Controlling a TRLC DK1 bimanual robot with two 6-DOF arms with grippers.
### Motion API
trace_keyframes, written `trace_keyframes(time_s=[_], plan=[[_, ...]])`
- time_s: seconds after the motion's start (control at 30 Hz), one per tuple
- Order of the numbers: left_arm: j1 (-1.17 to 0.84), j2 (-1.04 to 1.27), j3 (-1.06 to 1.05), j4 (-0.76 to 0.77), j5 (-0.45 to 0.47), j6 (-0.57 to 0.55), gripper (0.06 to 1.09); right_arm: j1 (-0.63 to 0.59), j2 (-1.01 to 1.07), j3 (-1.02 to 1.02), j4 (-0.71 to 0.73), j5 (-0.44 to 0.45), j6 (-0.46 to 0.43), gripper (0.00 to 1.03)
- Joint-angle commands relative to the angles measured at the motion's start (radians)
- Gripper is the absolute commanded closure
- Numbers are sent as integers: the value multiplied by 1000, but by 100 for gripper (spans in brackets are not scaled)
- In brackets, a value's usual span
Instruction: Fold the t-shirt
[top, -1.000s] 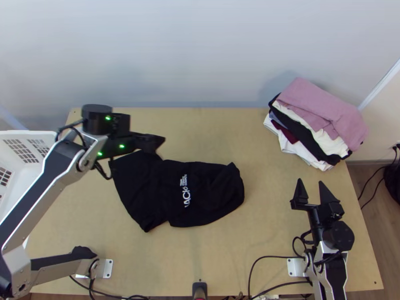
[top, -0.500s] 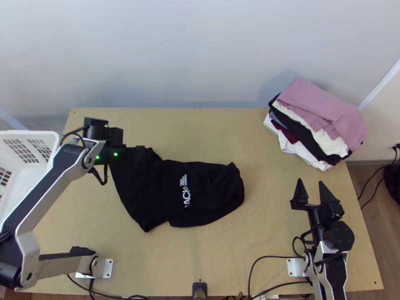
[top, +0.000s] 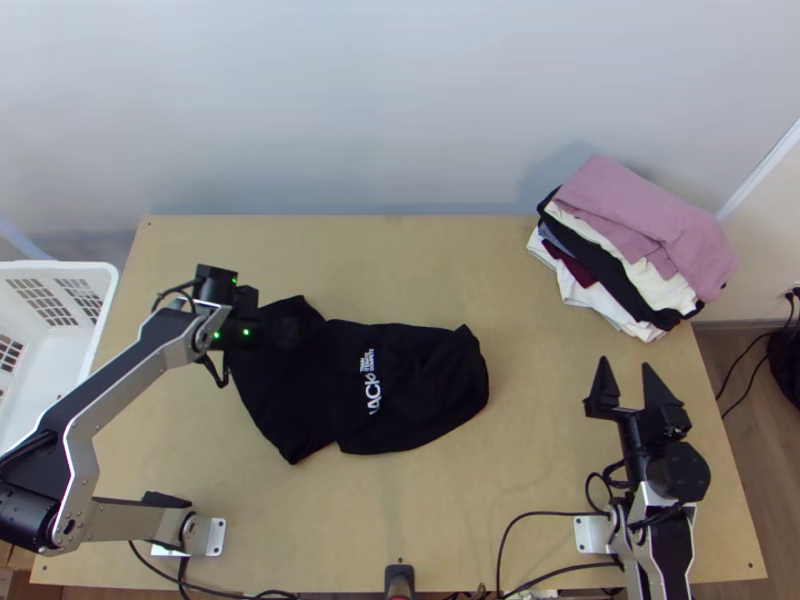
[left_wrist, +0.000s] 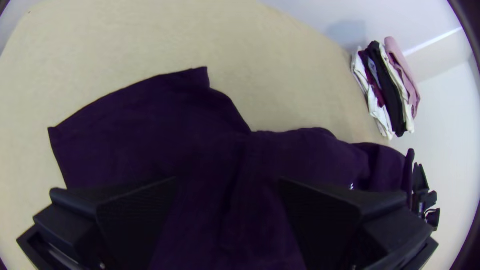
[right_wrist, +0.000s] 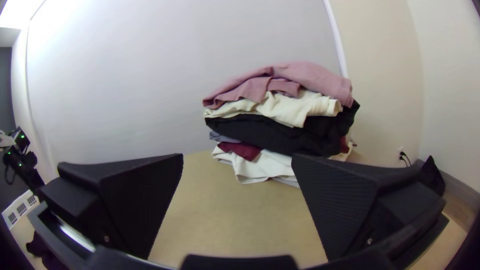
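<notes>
T-shirt (top: 300, 405) under outstretched left arm's (top: 125, 378) parted fingers (top: 287, 331).

The left gripper (top: 283, 332) is hanging left of the top view's centre, the right gripper (top: 627, 364) is pointing upward at lower right; both pairs of jaws are standing wide apart.
</notes>
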Motion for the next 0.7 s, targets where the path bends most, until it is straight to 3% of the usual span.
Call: trace_keyframes(time_s=[0.0,0.17,0.67], plan=[[-16,10,-46,29,2,-10,29,-50,4,-4,-22,13,11,5],[-42,-1,-67,71,2,-17,47,-73,4,-4,-22,13,11,5],[-136,125,-15,146,2,-68,47,-71,4,-4,-22,13,11,5]])
